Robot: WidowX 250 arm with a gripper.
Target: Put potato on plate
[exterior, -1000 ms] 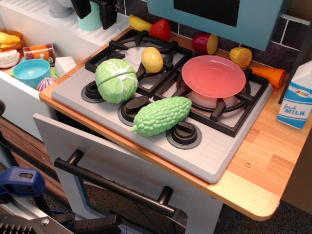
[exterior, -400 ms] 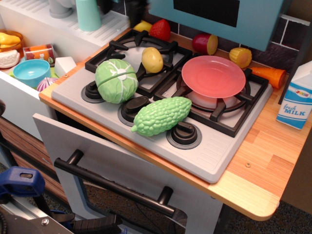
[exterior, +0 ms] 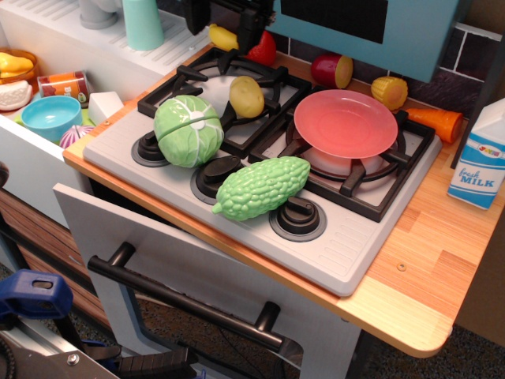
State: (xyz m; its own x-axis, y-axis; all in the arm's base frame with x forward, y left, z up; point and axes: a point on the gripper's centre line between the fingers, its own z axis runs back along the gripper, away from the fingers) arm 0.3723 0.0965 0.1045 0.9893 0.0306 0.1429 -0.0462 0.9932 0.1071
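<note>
The wooden table (exterior: 442,237) carries a grey toy stove (exterior: 347,253) and a milk carton (exterior: 481,158) at its right edge. A carrot (exterior: 435,122) and a corn piece (exterior: 389,91) lie behind the stove.

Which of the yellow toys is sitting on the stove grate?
The potato, the smooth egg-shaped one on the left burner grate beside the cabbage. The banana and corn lie behind the stove.
</note>
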